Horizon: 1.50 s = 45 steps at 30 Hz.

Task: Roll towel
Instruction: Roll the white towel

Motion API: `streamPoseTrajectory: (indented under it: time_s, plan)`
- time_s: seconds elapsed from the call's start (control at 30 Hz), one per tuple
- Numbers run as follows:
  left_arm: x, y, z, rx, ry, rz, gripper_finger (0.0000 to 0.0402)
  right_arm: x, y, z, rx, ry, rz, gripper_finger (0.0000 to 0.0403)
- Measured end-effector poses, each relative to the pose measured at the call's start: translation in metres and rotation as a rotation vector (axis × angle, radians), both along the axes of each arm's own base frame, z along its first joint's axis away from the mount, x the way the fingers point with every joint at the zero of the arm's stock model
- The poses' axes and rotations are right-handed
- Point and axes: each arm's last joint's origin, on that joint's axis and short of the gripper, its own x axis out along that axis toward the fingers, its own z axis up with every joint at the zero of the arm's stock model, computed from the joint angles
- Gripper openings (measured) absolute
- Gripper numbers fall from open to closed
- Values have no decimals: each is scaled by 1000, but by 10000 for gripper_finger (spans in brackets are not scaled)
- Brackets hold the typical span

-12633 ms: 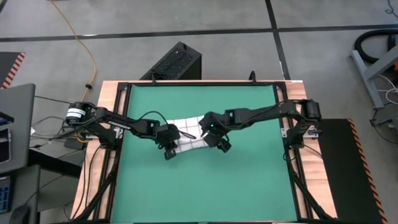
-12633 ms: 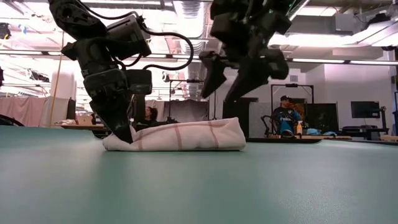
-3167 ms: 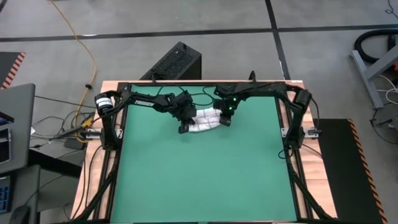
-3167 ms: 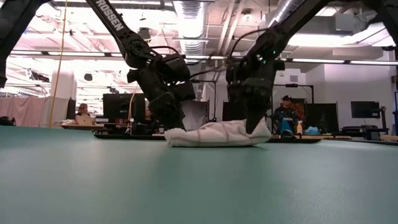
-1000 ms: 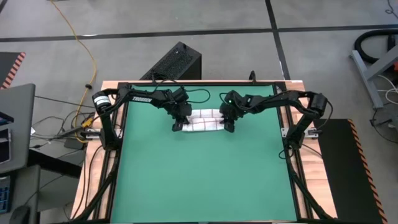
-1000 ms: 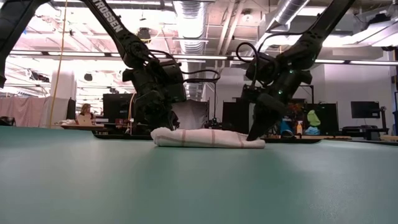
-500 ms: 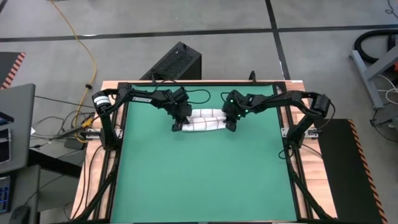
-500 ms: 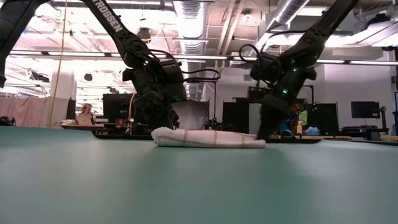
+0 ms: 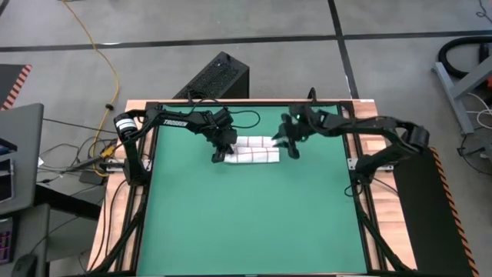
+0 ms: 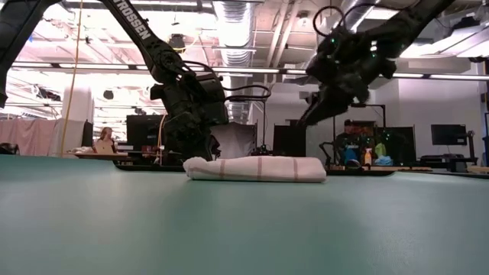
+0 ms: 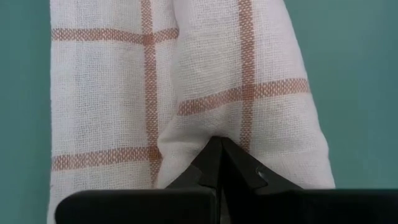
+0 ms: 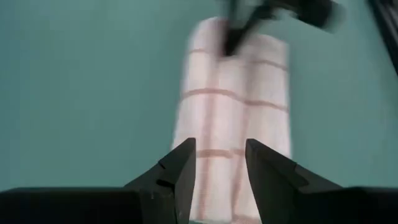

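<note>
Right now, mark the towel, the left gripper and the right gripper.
towel (image 9: 254, 151), high view: middle of the roll.
left gripper (image 9: 220, 156), high view: shut fingertips at the towel's left end.
right gripper (image 12: 220, 163), right wrist view: gap between its open fingers.

The soft white cloth towel with thin red check lines (image 11: 180, 93) is showing a coarse, open weave and a matt face. The smooth green mat (image 9: 246, 215) under it is looking matt, faintly sheened. The wooden table edge (image 9: 115, 192) is showing grain. The left pincer's black fingers (image 11: 214, 168) are looking like smooth, slightly glossy plastic.

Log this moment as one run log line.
towel: partly rolled on green mat | left gripper: shut at towel end | right gripper: open, lifted clear
</note>
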Motion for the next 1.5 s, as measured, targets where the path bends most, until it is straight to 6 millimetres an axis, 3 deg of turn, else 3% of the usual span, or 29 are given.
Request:
streamPoseTrajectory:
  time_s: [0.1, 0.2, 0.63, 0.8, 1.17, 1.23, 1.3, 1.4, 1.5]
  plan:
    - [0, 0, 0, -9, -6, -1, 0, 8, 18, -1, -206, 27, 127, 167]
    - [0, 0, 0, -16, -6, 12, 0, 17, 24, -7, -270, 50, 113, 169]
    - [0, 0, 0, -20, -7, 16, 0, 35, 12, -84, -11, 266, 66, 77]
    - [-3, -2, 5, -22, 15, 37, 0, 39, 7, -110, 76, 310, 22, 59]
    - [-29, -6, 76, 90, -14, 287, 0, 39, 4, -107, 105, 279, -64, 56]
    - [-29, -6, 89, 53, -85, 367, 0, 40, 4, -107, 100, 280, -65, 56]
    - [-27, -9, 97, -12, -263, 387, 0, 40, 5, -107, 98, 280, -62, 56]
    - [-22, -24, 91, -59, -495, 417, 0, 41, 7, -107, 87, 282, -62, 56]
    - [-26, -41, 66, -53, -553, 480, 0, 41, 7, -107, 91, 281, -61, 56]
